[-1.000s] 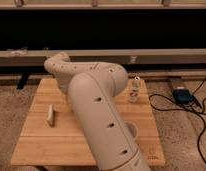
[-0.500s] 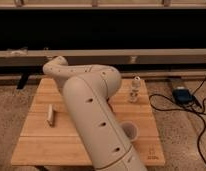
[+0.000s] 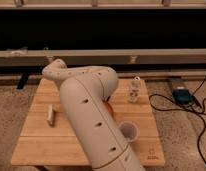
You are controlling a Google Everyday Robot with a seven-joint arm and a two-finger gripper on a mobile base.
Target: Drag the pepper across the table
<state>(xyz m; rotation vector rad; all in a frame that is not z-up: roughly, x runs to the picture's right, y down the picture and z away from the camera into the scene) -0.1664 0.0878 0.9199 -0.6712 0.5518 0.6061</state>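
My big white arm (image 3: 91,115) rises from the bottom edge and bends over the middle of the light wooden table (image 3: 41,145). Its upper link reaches left to a joint near the table's back left (image 3: 55,71). The gripper is hidden behind the arm, somewhere over the table's middle. The pepper is hidden too. A sliver of the orange bowl (image 3: 110,108) shows just right of the arm.
A small clear shaker (image 3: 134,90) stands at the back right of the table. A pale stick-shaped block (image 3: 51,115) lies on the left side. A pale round cup (image 3: 129,131) sits front right. A blue device (image 3: 182,95) and black cables lie on the floor to the right.
The arm has moved a little lower over the table, covering less of its middle. The shaker and the pale block have not moved.
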